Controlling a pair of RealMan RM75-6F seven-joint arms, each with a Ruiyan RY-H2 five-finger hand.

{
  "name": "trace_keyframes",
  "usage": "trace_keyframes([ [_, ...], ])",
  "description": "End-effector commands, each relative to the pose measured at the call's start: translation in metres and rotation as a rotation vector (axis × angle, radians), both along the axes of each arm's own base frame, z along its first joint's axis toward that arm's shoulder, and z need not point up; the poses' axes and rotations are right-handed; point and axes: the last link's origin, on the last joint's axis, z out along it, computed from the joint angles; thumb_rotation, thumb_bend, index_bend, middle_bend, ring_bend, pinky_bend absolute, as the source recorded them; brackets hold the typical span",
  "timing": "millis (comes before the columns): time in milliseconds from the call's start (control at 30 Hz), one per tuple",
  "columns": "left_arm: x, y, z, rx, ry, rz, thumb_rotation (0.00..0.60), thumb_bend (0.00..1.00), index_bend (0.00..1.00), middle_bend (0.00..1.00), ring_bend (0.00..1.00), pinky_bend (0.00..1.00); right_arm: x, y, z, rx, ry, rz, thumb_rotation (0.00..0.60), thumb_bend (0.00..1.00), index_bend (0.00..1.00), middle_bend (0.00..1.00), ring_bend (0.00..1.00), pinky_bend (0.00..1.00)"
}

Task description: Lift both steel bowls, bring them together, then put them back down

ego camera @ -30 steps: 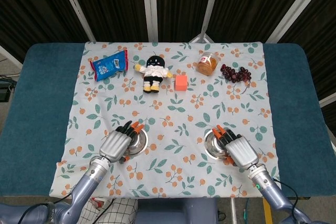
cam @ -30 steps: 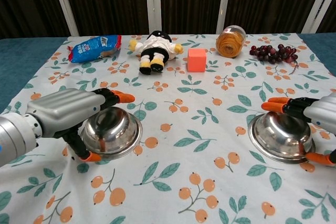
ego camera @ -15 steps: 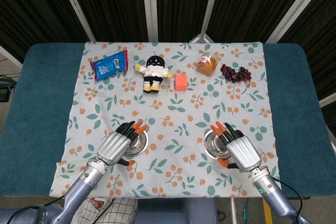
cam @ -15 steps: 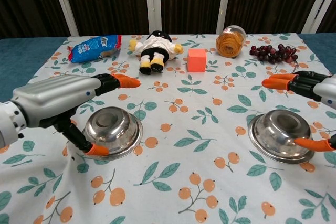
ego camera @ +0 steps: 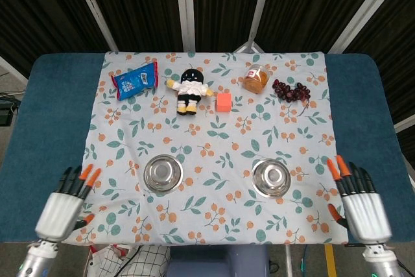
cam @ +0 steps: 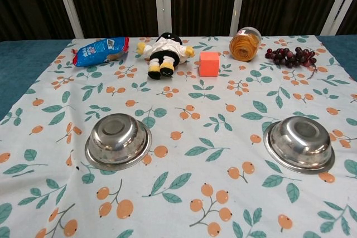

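Two steel bowls lie upside down on the floral cloth, well apart. The left bowl [ego camera: 163, 173] [cam: 117, 140] lies near the front left, the right bowl [ego camera: 271, 178] [cam: 299, 142] near the front right. My left hand [ego camera: 65, 204] hovers far out to the left over the blue table edge, fingers spread, holding nothing. My right hand [ego camera: 358, 204] hovers far out to the right, fingers spread as well, palm bare. Neither hand touches a bowl. The chest view shows no hands.
Along the back of the cloth lie a blue snack packet [ego camera: 135, 80], a plush doll [ego camera: 189, 90], an orange cube [ego camera: 224, 101], a tipped jar [ego camera: 256, 79] and dark grapes [ego camera: 292, 90]. The floral cloth [ego camera: 214, 141] covers the blue table [ego camera: 39, 128].
Both hands let go of the bowls and drew back outward, left hand to the left, right hand to the right, leaving the chest view. The bowls stay where they were.
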Motion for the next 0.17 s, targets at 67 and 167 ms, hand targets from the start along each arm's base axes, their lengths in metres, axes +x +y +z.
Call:
trace_keyframes([
  [67,-0.0318,-0.0044,0.0251,0.079,-0.027,0.073,0.537,0.12,0.0,0.0,0.0,0.07,-0.0203,0.0096,0.0113,-0.033,-0.012,-0.078,0.589,0.32,0.0,0.0,0.0,0.12],
  [167,-0.0307,-0.0051,0.0219,0.047,-0.023,0.058,0.535,0.12,0.0,0.0,0.0,0.07,-0.0215,0.0103,0.0156,-0.025,-0.036,-0.079,0.59,0.32,0.0,0.0,0.0,0.12],
])
